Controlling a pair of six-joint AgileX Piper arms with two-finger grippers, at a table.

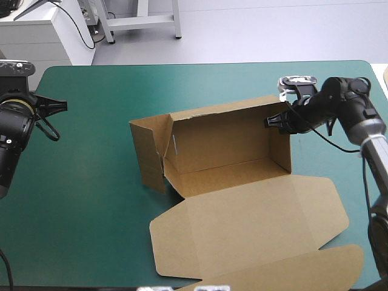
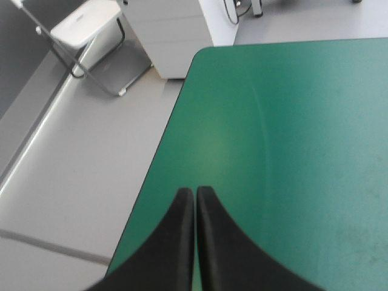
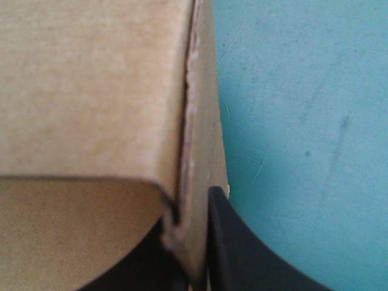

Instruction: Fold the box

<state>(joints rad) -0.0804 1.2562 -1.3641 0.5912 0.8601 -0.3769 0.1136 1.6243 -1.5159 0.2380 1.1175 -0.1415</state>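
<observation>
Clamping box [image 1: 224, 142] wall (clear only in wrist view), R fingers [image 3: 242, 254] grip; L fingers [image 2: 176, 242] closed.

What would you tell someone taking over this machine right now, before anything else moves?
Right tool: shut on the box's right end wall, at its far corner.
Left tool: shut, empty, over the table's far left corner.
Done: far and right walls stand.
Left to do: left flap stands open, untucked; lid lies flat toward the near edge.
</observation>
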